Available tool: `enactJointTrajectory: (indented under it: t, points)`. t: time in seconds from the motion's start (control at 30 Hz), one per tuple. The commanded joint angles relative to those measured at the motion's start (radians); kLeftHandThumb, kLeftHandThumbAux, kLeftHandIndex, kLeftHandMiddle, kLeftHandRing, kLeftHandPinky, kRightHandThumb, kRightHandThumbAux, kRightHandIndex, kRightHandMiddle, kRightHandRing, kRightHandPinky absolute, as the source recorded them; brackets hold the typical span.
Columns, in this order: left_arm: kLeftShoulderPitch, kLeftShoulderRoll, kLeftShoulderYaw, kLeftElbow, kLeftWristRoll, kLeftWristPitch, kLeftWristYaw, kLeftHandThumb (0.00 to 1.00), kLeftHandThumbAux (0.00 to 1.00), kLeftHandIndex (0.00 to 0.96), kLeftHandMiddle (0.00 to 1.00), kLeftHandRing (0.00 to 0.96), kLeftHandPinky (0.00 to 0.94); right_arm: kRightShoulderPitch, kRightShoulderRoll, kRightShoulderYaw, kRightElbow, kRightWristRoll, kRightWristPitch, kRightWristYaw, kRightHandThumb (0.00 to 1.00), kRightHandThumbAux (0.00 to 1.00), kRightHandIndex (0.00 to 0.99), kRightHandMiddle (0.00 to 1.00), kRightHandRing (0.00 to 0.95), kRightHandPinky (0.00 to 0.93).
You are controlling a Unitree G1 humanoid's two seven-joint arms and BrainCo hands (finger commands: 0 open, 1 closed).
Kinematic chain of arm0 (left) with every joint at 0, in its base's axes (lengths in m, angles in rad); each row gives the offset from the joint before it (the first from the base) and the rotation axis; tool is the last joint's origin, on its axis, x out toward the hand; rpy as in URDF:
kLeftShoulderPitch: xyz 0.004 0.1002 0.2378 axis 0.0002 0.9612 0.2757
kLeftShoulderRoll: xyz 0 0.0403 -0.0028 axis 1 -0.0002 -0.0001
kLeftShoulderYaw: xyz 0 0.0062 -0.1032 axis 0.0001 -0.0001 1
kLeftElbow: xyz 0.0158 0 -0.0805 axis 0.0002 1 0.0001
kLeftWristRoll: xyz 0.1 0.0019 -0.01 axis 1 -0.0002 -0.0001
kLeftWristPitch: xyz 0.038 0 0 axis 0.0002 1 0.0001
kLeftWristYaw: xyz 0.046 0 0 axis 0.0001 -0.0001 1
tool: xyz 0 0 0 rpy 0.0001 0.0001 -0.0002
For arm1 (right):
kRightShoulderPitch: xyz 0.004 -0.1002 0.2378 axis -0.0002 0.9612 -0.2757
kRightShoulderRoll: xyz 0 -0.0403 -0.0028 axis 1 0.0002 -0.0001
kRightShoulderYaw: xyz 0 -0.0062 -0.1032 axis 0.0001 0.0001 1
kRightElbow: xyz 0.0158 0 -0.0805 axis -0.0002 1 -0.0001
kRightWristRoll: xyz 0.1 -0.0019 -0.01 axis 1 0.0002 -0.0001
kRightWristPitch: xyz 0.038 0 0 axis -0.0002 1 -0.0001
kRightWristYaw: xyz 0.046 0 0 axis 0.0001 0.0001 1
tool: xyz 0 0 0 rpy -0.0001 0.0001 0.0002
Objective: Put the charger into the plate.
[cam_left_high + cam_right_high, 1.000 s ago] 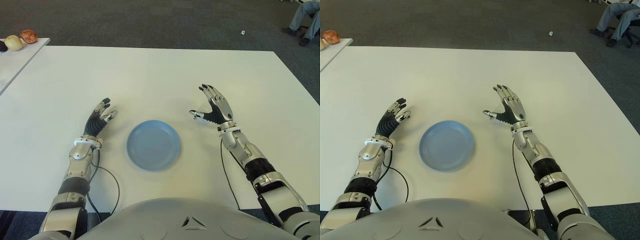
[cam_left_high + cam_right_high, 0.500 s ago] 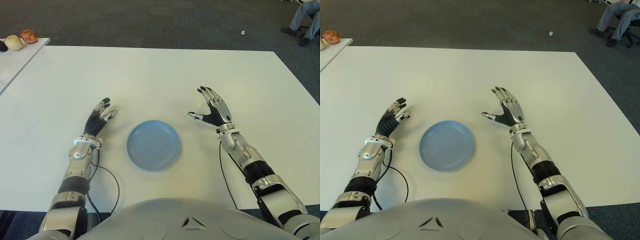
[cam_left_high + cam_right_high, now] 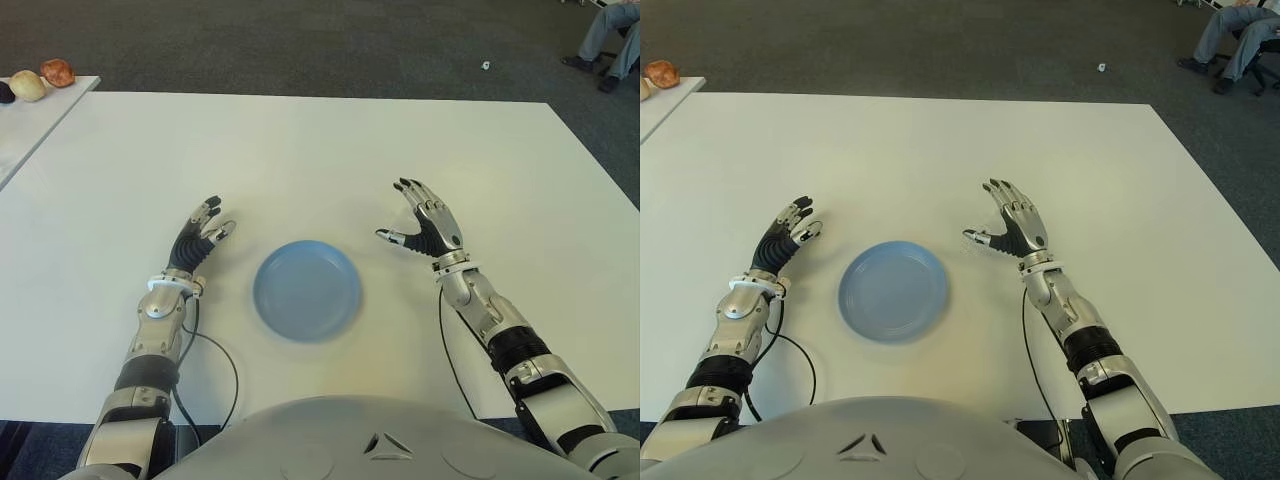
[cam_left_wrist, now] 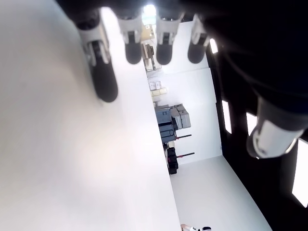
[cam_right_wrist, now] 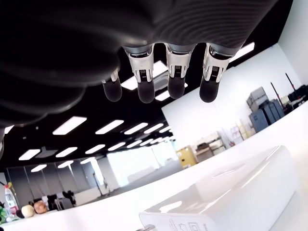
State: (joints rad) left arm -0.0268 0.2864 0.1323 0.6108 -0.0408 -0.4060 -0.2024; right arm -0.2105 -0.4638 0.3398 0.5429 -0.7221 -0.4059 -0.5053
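Barely begun: nothing grasped, nothing in the plate. One white desk (image 3: pixel 300 140). One blue plate (image 3: pixel 307 290), bare, close to the middle of the desk's near edge. Two hands: left hand (image 3: pixel 200 235) just left of the plate, fingers stretched out and holding nothing; right hand (image 3: pixel 425 222) just right of it, raised, fingers spread apart and empty. One charger (image 5: pixel 226 192) — white, lying on the desk just beyond the right hand's fingertips in the right wrist view, scarcely told from the desk in the eye views. Likely left to do — close on it, lift, carry across, set down in the plate.
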Motion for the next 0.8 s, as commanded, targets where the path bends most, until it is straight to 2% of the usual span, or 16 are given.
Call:
enactJointTrajectory:
  t: [0.03,0.43,0.8]
  points:
    - [0.027,0.000,-0.010,0.045,0.019,0.055,0.009,0.000,0.543,0.052,0.064,0.044,0.016,0.015,0.000,0.002,0.035,-0.009,0.010,-0.010,0.103,0.326,0.000,0.000,0.000,0.000]
    - [0.010,0.006,-0.002,0.085,0.010,0.021,-0.007,0.000,0.538,0.034,0.084,0.060,0.025,0.016,0.012,0.008,0.098,-0.009,0.013,-0.023,0.141,0.352,0.000,0.000,0.000,0.000]
    - [0.008,0.014,-0.001,0.092,0.009,0.018,-0.011,0.000,0.547,0.034,0.087,0.061,0.022,-0.005,0.012,0.020,0.172,-0.014,-0.008,-0.048,0.164,0.364,0.000,0.000,0.000,0.000]
